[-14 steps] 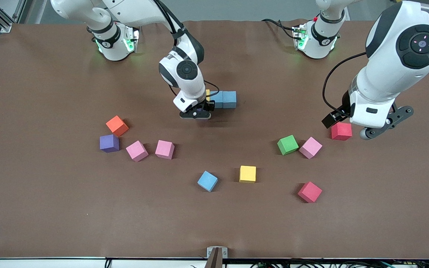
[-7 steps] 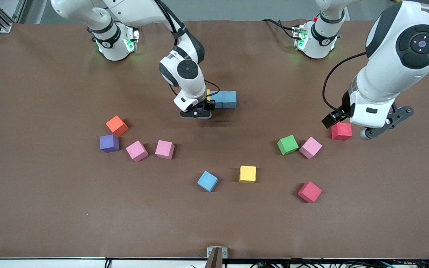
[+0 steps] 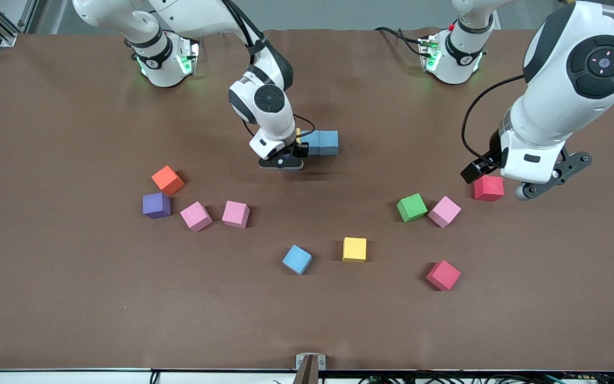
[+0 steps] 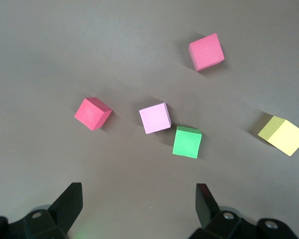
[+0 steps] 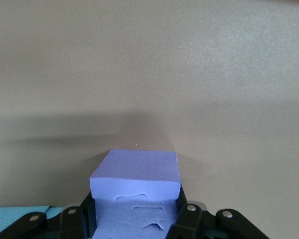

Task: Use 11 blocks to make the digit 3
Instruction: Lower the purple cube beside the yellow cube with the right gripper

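Right wrist view gives you the right gripper [image 5: 134, 219] clamped on a purple matte foam cube [image 5: 135, 191], low beside two light blue foam cubes [image 3: 323, 142] mid-worktop [image 3: 72, 298]; your left gripper [image 4: 139, 209] waits, fingers wide apart, over a red foam cube [image 3: 488, 188].

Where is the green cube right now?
In the front view the green cube sits on the table toward the left arm's end, touching or nearly touching a light pink cube beside it.
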### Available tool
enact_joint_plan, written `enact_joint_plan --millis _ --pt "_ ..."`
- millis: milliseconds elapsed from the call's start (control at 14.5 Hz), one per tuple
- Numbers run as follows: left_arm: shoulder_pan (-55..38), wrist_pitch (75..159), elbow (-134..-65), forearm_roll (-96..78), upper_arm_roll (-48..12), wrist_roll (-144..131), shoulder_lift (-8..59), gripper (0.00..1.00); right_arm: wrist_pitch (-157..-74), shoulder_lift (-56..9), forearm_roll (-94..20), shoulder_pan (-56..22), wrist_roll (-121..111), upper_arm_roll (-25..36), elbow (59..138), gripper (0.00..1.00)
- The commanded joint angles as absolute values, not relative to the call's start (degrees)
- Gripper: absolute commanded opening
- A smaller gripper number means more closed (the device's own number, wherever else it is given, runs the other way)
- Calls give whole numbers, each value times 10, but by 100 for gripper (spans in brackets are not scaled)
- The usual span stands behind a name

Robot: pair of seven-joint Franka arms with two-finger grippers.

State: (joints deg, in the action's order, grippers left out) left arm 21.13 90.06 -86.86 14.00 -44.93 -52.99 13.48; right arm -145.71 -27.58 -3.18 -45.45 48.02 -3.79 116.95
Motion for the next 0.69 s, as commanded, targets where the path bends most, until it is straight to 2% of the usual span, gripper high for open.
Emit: enact_joint_plan --millis 0,621 --pt "214 890 -863 142 -454 -520 134 100 -1476 -294 -36 -478 497 -38 1200 3" --pt "214 890 -862 142 -454 -520 134 100 -1475 -295 -34 -479 497 -38 1206 3"
